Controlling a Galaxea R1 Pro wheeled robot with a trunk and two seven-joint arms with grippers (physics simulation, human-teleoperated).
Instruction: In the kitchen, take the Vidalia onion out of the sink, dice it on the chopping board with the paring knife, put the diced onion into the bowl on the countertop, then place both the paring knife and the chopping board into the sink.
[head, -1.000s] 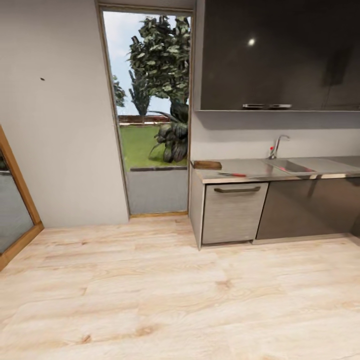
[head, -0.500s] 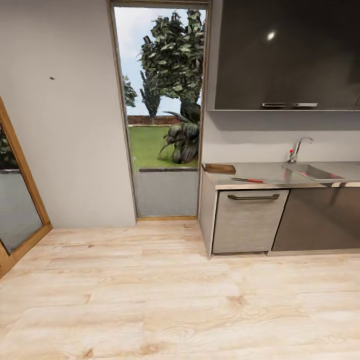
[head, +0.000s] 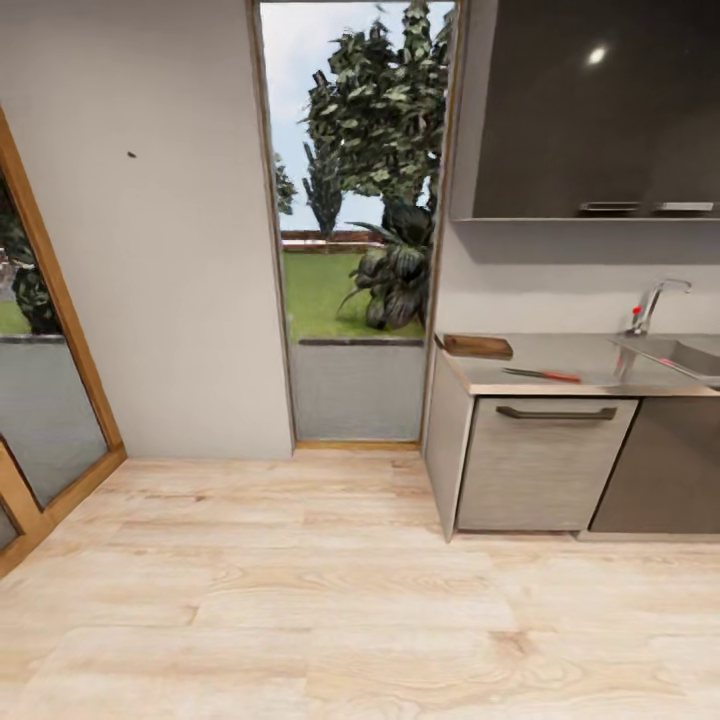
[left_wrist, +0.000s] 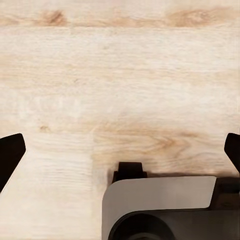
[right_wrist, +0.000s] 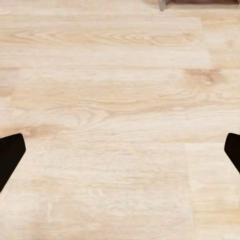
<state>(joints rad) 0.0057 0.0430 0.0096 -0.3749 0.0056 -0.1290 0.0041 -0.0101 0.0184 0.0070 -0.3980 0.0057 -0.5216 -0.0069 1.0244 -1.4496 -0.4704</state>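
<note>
Head view, left to right. A wood-framed glass door (head: 40, 380) stands at the left edge, beside a plain pale wall (head: 180, 250). A tall window (head: 355, 220) with a wood frame looks onto a lawn, trees and a dark leafy plant. The floor (head: 300, 590) is light wood plank with visible grain and knots. To the right of the window begins the kitchen: a glossy black upper cabinet (head: 600, 110) with a point of reflected light, a pale grey backsplash (head: 540, 290), and below it grey lower units, the nearest one (head: 540, 465) with a dark bar handle.

The countertop (head: 580, 360) is a reflective grey surface with a thin metallic front edge. At its left end, against the wall, lies the chopping board (head: 478, 346), brown wood with rounded corners. Just beside it, nearer the front edge and apart from it, lies the paring knife (head: 542, 375), dark blade pointing left, orange-red handle to the right. Further right stands the chrome tap (head: 655, 303) with a red dot at its base, over the sink (head: 690, 356), cut off by the picture's edge; its inside cannot be seen.

No writing or label can be read anywhere.

Left wrist view: the left gripper (left_wrist: 120, 150) is spread wide over the plank floor, grasping nothing; a grey and black part of the robot (left_wrist: 165, 210) lies below. Right wrist view: the right gripper (right_wrist: 120, 150) is likewise spread wide and empty above the floor.
</note>
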